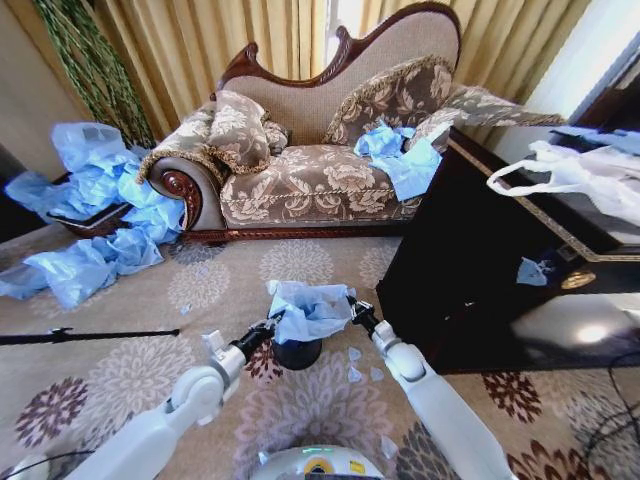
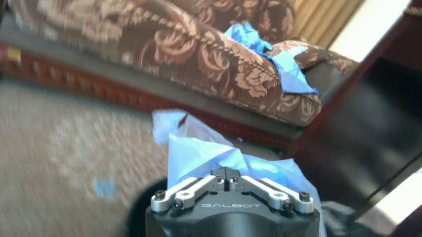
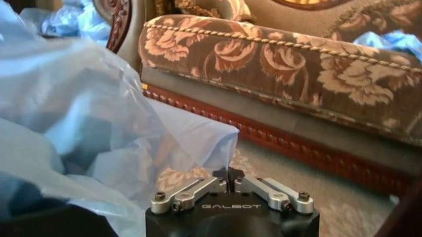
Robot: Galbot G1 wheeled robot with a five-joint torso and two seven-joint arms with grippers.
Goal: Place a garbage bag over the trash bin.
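I hold the bag (image 1: 310,310) directly above the bin (image 1: 297,353), both tools pinched shut on it: left tool (image 1: 272,327) left, right tool (image 1: 357,313) right, equally near.

We've got both arms reaching fwd and inward from the lower edge of the head view, white forearms converging toward the middle. Left arm comes up from lower left, elbow bent, black wrist angled up and to the right; left gripper (image 1: 273,325) sits at the left side of the garbage bag (image 1: 310,308). Its fingers (image 2: 228,174) are pressed together w/ blue film pinched at the tips. Right arm comes from lower right, forearm slanting up-left; right gripper (image 1: 353,312) is at the bag's right side. Its fingers (image 3: 228,174) are closed too, touching the bag's edge. Left gripper somewhat higher than the right, opposite each other, bag between them.
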